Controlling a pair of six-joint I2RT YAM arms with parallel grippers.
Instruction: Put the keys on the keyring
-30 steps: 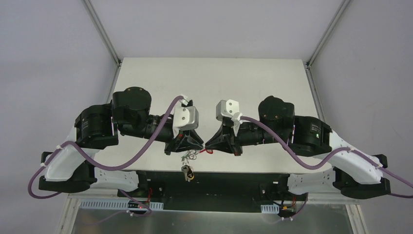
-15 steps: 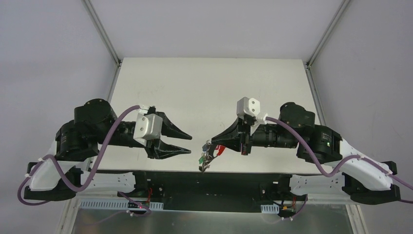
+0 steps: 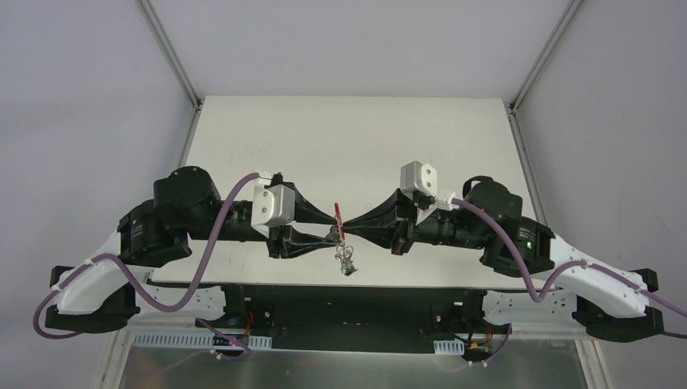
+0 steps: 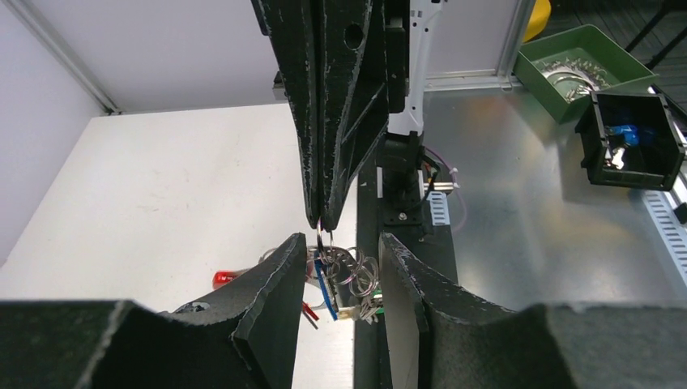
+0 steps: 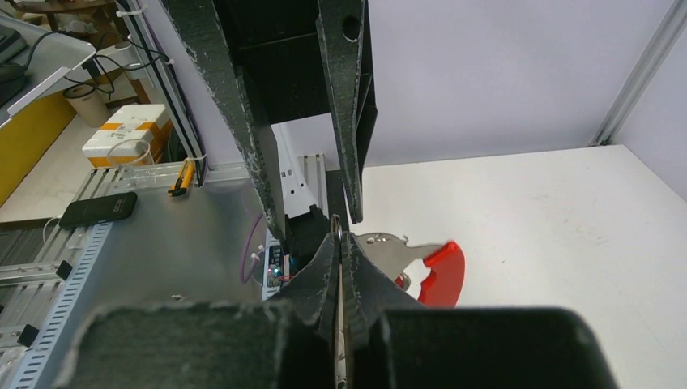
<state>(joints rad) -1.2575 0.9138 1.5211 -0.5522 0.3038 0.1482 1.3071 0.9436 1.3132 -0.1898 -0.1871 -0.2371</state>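
The keyring [image 3: 347,261] hangs in the air over the table's near edge, its silver rings dangling. My right gripper [image 3: 344,232] is shut on one silver ring [image 5: 336,227]; the red clip [image 5: 441,271] and grey flat piece [image 5: 389,247] stick out beside its fingers. In the left wrist view the right gripper [image 4: 322,223] comes down from above, and the rings [image 4: 356,271] and a blue key [image 4: 326,285] hang between my left gripper's fingers. My left gripper [image 4: 340,243] is open, its jaws on either side of the bunch without closing on it. Other keys are too small to tell apart.
The white table [image 3: 348,146] stretches behind the grippers. Below its near edge lies a metal shelf with a green bin [image 4: 583,69] and a black bin [image 4: 628,146]. A phone [image 5: 101,209] and a small box [image 5: 130,130] lie off to the side.
My left gripper drew back open, then moved right again, so its open jaws now stand around the hanging bunch. My right gripper has kept hold of the keyring and risen slightly.
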